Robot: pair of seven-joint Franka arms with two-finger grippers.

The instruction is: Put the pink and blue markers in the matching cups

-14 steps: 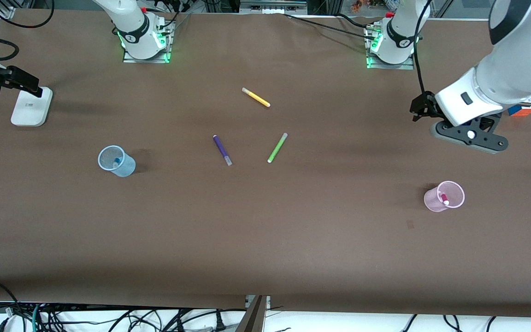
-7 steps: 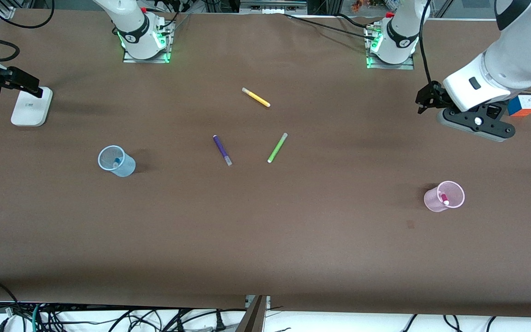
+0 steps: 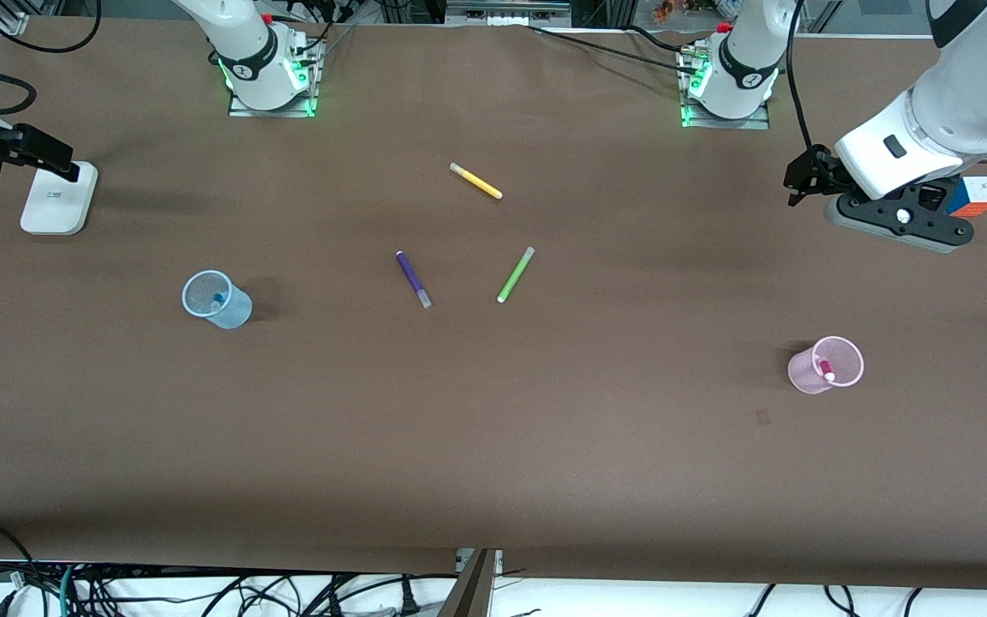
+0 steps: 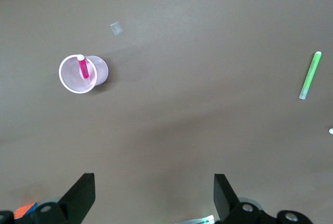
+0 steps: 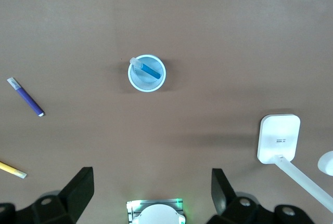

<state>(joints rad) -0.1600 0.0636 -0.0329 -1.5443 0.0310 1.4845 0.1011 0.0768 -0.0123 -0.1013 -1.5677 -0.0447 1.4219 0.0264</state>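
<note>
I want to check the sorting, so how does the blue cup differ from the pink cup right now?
The blue cup is pale blue and holds the blue marker; the pink cup is pale pink and holds the pink marker. The blue cup stands toward the right arm's end of the table, the pink cup toward the left arm's end and nearer the front camera. Both stand upright.

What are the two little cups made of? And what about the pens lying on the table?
The pink cup and blue cup look like thin, see-through plastic; the pink marker and blue marker show through their open tops. The purple pen, green pen and yellow pen look like smooth coloured plastic with pale caps.
</note>
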